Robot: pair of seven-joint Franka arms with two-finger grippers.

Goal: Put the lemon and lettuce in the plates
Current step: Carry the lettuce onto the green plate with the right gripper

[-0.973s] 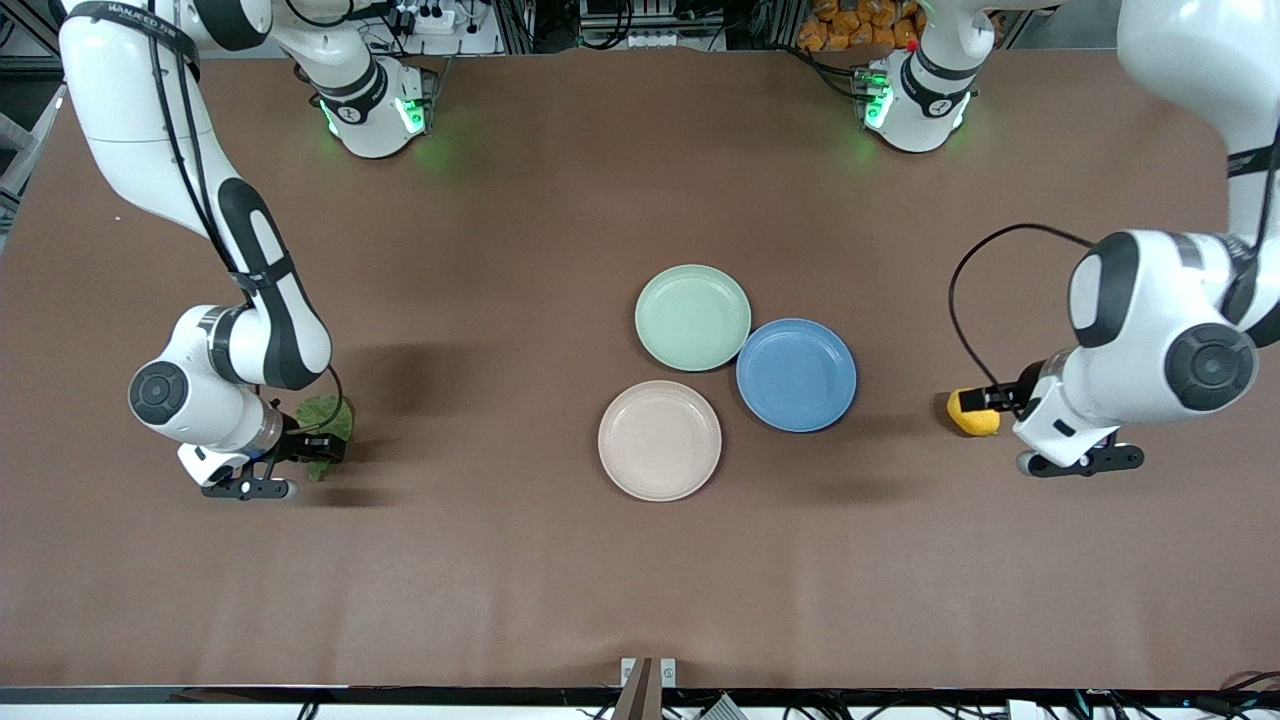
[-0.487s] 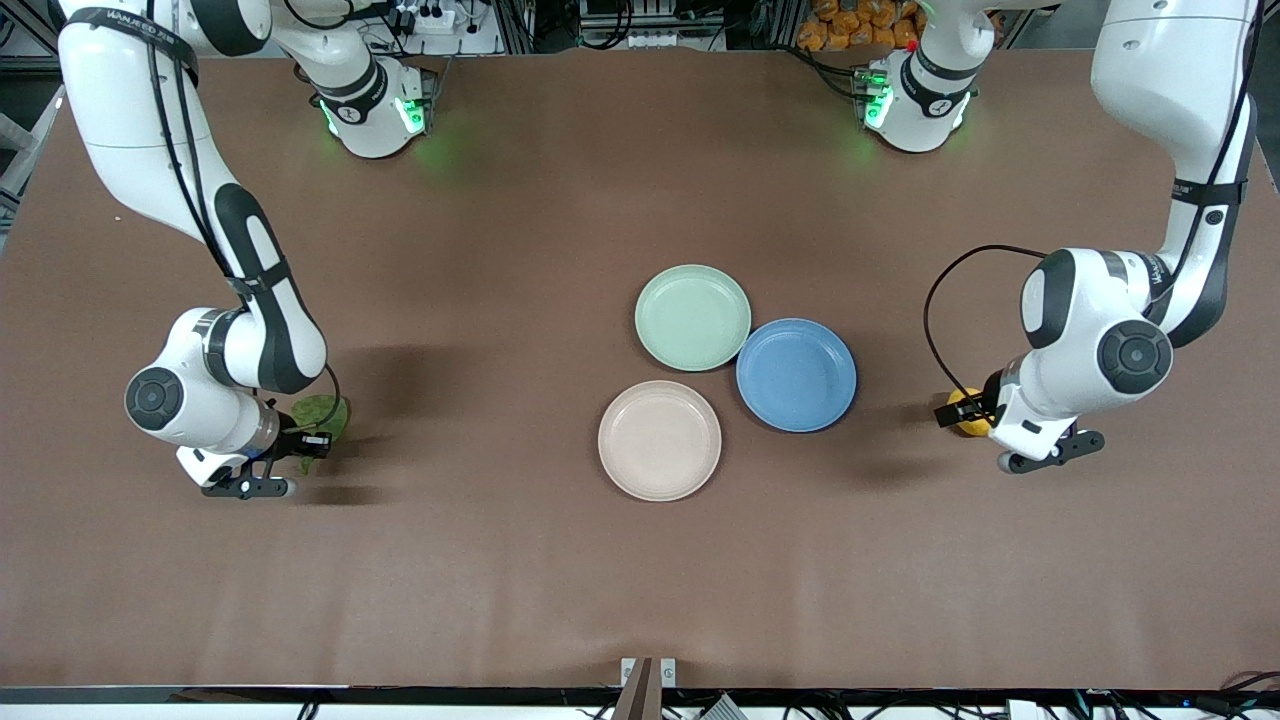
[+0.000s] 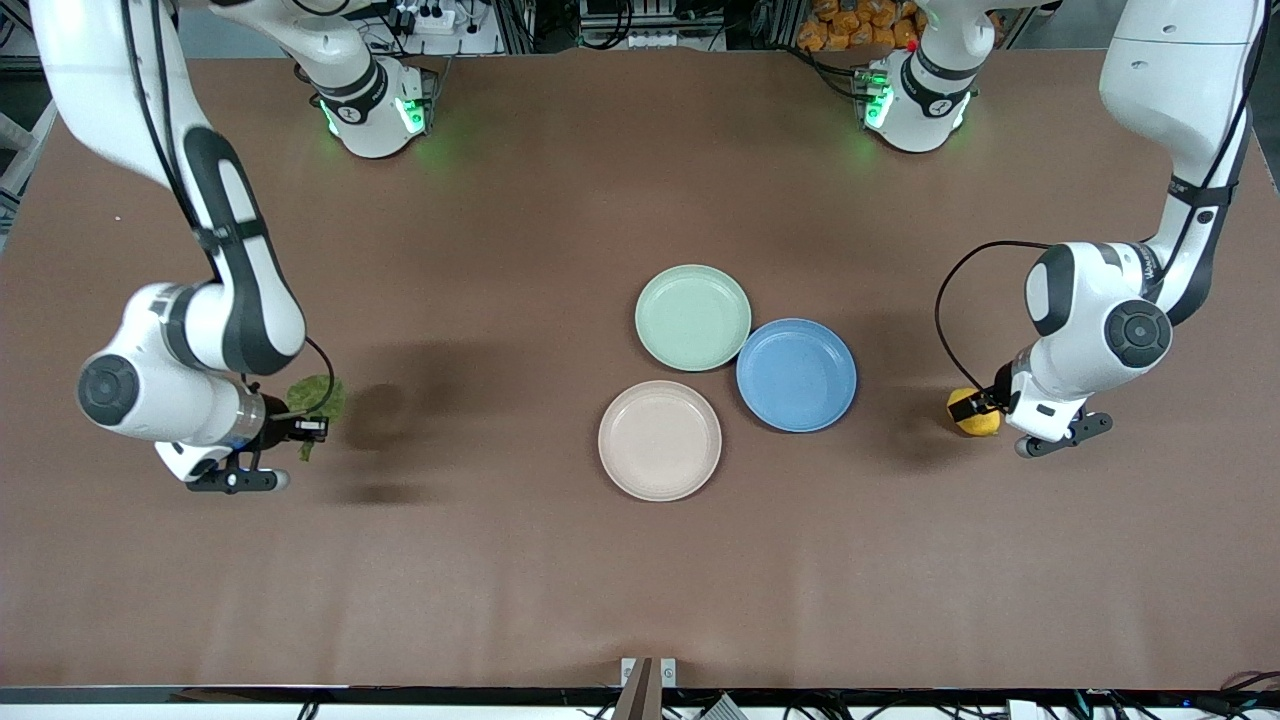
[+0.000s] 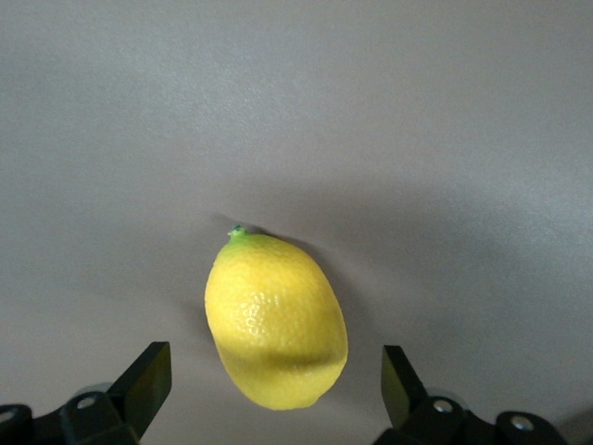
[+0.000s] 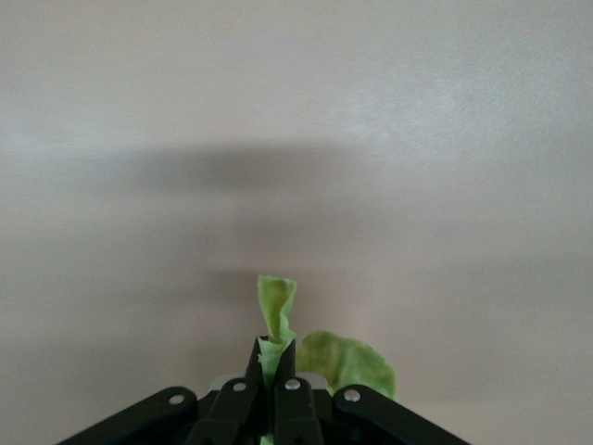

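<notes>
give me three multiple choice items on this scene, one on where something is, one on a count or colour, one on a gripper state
1. Where is the lemon?
A. in the blue plate
B. on the table toward the left arm's end
C. in the mint plate

2. How many plates are on the table?
A. two
B. three
C. four

3. What is the right gripper doing?
A. open over a plate
B. shut on nothing
C. shut on the lettuce

Answers:
1. B: it lies on the bare table between the open fingers of the left gripper, apart from the plates.
2. B: the mint plate, the blue plate and the beige plate sit in a cluster.
3. C: the right wrist view shows its fingers pinched on the lettuce.
</notes>
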